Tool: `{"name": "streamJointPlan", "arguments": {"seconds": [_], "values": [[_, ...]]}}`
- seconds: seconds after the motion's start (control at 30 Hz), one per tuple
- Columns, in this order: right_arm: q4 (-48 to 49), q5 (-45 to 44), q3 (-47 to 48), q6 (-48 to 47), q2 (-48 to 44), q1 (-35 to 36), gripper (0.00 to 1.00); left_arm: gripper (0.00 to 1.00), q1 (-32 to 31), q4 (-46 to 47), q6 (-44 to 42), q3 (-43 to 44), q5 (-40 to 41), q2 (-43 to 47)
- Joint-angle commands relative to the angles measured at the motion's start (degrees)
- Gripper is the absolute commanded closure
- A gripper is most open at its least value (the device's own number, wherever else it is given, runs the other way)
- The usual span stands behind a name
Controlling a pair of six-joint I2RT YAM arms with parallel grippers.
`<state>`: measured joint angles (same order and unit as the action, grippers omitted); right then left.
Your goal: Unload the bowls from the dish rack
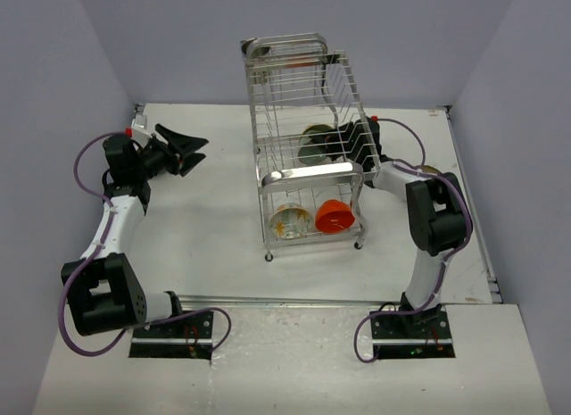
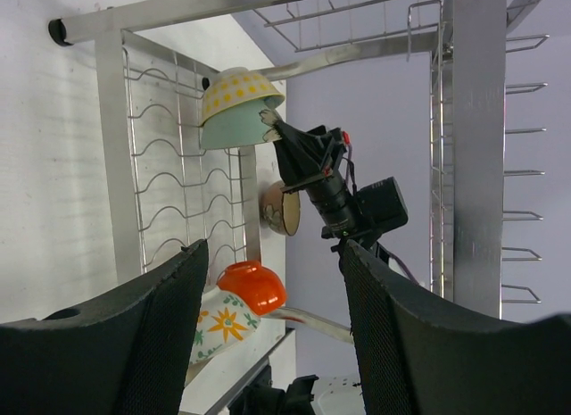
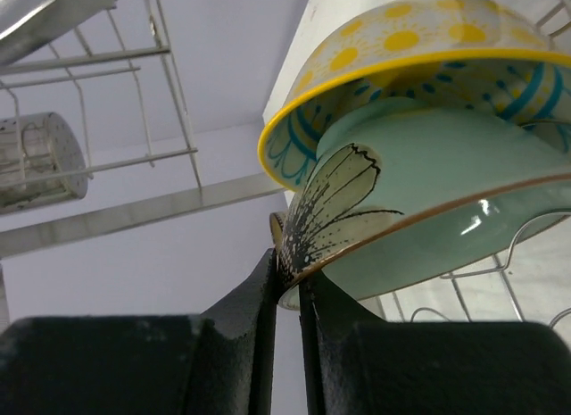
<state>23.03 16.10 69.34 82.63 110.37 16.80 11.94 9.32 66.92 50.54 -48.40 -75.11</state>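
The dish rack (image 1: 308, 174) stands mid-table. On its lower tier a greenish bowl (image 3: 428, 183) lies nested under a yellow-dotted bowl (image 3: 401, 67). My right gripper (image 3: 287, 274) reaches in from the right and is shut on the greenish bowl's rim (image 2: 234, 129); in the top view this gripper (image 1: 337, 144) is inside the rack. A brown bowl (image 2: 284, 210) sits just beyond. On the lower tier lie an orange-red bowl (image 1: 335, 217) and a pale flowered bowl (image 1: 290, 221). My left gripper (image 1: 183, 152) hovers open, left of the rack, holding nothing.
A perforated metal utensil cup (image 3: 40, 161) hangs on the rack's far side. Rack wires and the chrome front bar (image 1: 312, 172) surround the right gripper. The table edge (image 1: 339, 301) runs in front of both arm bases.
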Motion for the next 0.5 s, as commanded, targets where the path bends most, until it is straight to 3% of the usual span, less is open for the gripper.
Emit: {"name": "streamJointPlan", "arguments": {"seconds": [0.0,0.47], "values": [[10.3,5.0,-1.2,3.5,-5.1,2.5,1.0,0.36,0.4,1.4,-0.6,-0.5,-0.6,1.5],[9.6,3.6,-5.7,3.5,-17.5,2.7,1.0,0.36,0.5,1.0,-0.7,-0.9,-0.9,2.1]]}}
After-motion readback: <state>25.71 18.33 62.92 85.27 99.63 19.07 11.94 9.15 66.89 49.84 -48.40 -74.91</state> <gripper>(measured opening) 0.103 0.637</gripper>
